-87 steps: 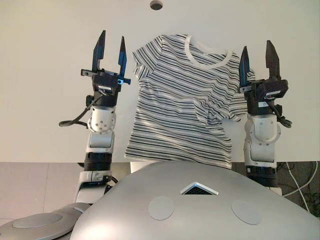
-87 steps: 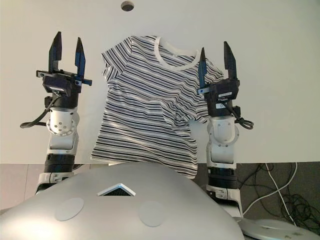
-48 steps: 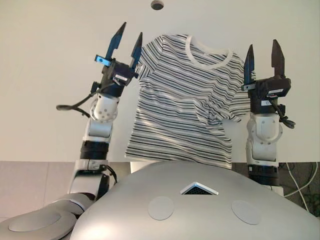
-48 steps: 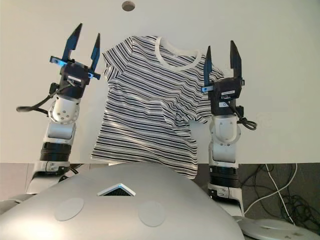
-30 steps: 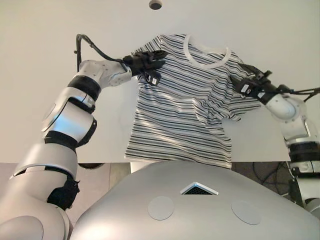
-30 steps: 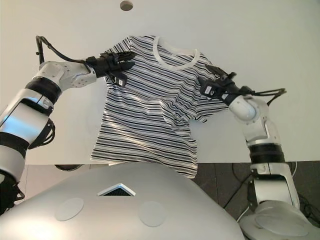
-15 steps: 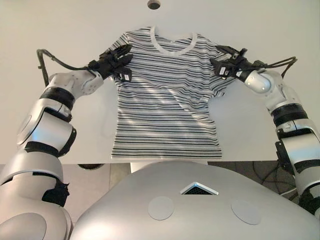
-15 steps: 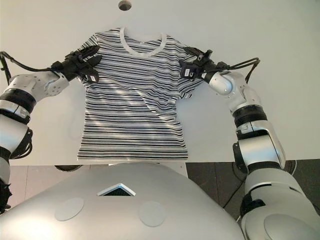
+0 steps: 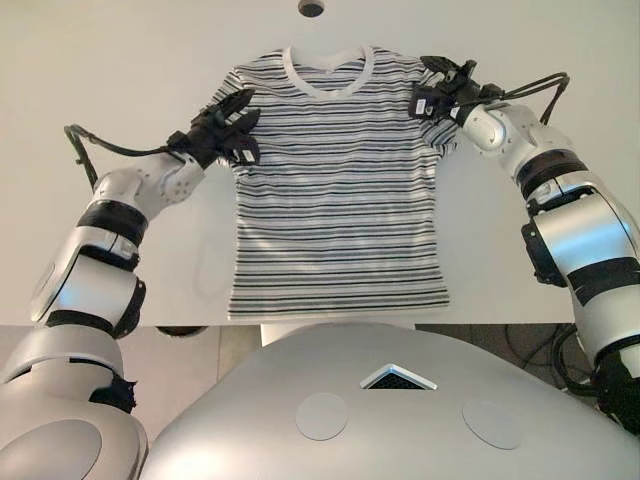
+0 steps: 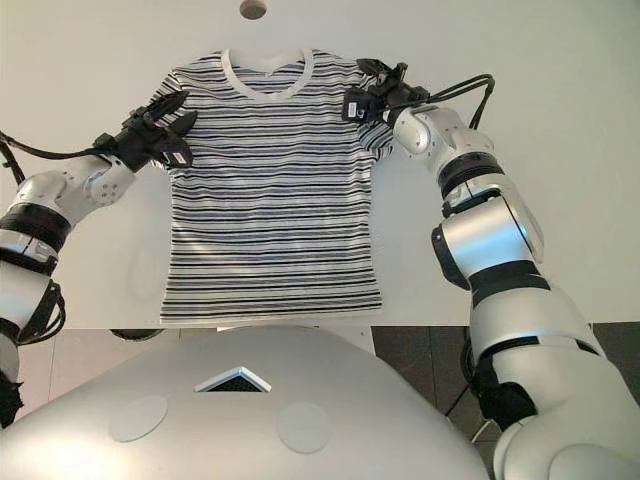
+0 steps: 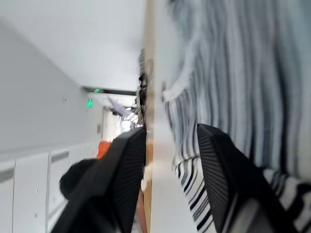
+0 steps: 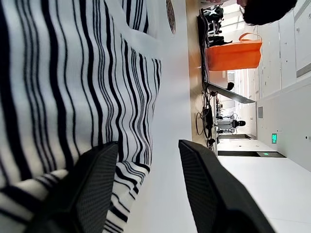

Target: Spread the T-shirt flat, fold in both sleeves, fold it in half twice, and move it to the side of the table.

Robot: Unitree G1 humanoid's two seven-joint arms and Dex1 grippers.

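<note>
At the left sleeve (image 9: 232,92) of the T-shirt (image 9: 335,190), the left claw (image 9: 243,110) lies low over the cloth. Its wrist view shows the two fingers (image 11: 121,184) standing apart, with the striped sleeve edge and bare surface between them. I read this claw as part open and cannot confirm that it pinches anything. The right claw (image 9: 427,88) mirrors this at the right sleeve (image 9: 445,130): fingers (image 12: 209,194) apart, striped cloth bunched against one of them, bare surface in the gap. No firm grip is verifiable there either.

I judge the reason for this posture as follows. Both arms are extended wide, one to each sleeve, because the spreading step requires the shoulders to be drawn apart. The T-shirt lies flat and nearly free of wrinkles, collar (image 9: 328,62) away from the robot, hem (image 9: 340,300) just beside the near edge of the bench. Spreading therefore looks essentially complete. The sleeve folds are not yet made, and each claw is placed at the part it must fold inward.

The bench (image 9: 110,60) is plain white and matte, with a round port (image 9: 311,7) at its far side. Grey floor (image 9: 100,350) shows below its near edge. Beyond the bench, the wrist views show a room with an orange bag (image 12: 233,51), pale cabinets (image 11: 29,179) and a green sign (image 12: 274,138).
</note>
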